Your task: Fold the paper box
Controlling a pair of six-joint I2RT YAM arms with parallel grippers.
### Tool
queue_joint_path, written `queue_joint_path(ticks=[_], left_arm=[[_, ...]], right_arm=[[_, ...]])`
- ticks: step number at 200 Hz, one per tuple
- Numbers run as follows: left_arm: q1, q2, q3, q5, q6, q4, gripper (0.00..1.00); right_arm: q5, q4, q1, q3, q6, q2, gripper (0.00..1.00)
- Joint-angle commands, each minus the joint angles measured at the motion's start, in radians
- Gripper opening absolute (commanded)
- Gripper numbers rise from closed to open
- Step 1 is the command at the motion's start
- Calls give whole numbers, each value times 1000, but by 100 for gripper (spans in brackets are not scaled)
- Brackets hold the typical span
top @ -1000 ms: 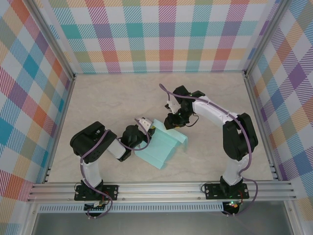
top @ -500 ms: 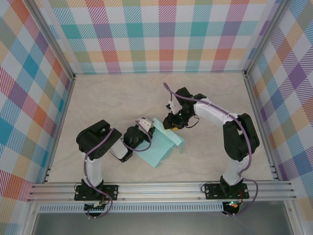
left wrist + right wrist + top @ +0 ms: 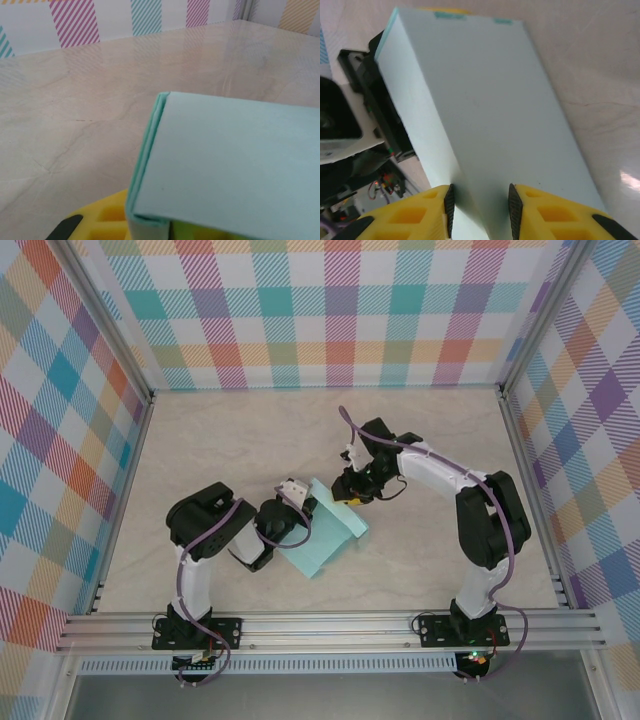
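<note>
The paper box (image 3: 326, 538) is pale mint card, partly folded, lying mid-table between the two arms. My left gripper (image 3: 298, 504) is at its left upper corner. In the left wrist view a folded panel of the paper box (image 3: 235, 165) covers the lower right, and its edge wall runs down between the yellow fingers (image 3: 107, 220) of the left gripper (image 3: 160, 227), which is shut on it. My right gripper (image 3: 351, 496) is at the middle of the box's far right edge. In the right wrist view the right gripper (image 3: 481, 210) pinches a raised fold of the paper box (image 3: 480, 100) between its black pads (image 3: 449, 210).
Beige tabletop (image 3: 230, 440) stretches behind and to both sides of the box. Checked walls (image 3: 320, 310) close the back and sides, with a metal rail (image 3: 330, 625) along the near edge. The left arm's black body (image 3: 345, 115) shows just beyond the box.
The box has drawn in to a narrower, more folded shape and shifted slightly left. The left arm's elbow swung right; the right gripper followed the box's right edge inward.
</note>
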Motion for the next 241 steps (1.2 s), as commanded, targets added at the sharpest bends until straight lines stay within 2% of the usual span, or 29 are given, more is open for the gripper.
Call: queue_joint_path(ticks=[1, 28, 97, 127, 147, 209, 241], left_arm=[[-11, 68, 27, -22, -102, -59, 16], [-2, 50, 16, -40, -85, -58, 18], [6, 10, 5, -61, -92, -96, 19], [11, 2, -13, -49, -94, -74, 33], [21, -31, -19, -3, -97, -99, 41], [61, -61, -51, 72, -106, -57, 51], [107, -103, -62, 171, -103, -51, 54]], right_arm=[[-129, 0, 39, -32, 28, 33, 36], [-92, -17, 39, -20, 13, 22, 36], [-86, -7, 30, -22, 31, 9, 36], [-62, -6, 17, -33, 24, 0, 36], [-43, -18, 14, -29, 5, -1, 36], [7, -58, 9, -5, -33, -5, 36], [5, -65, 7, 5, -42, 2, 36]])
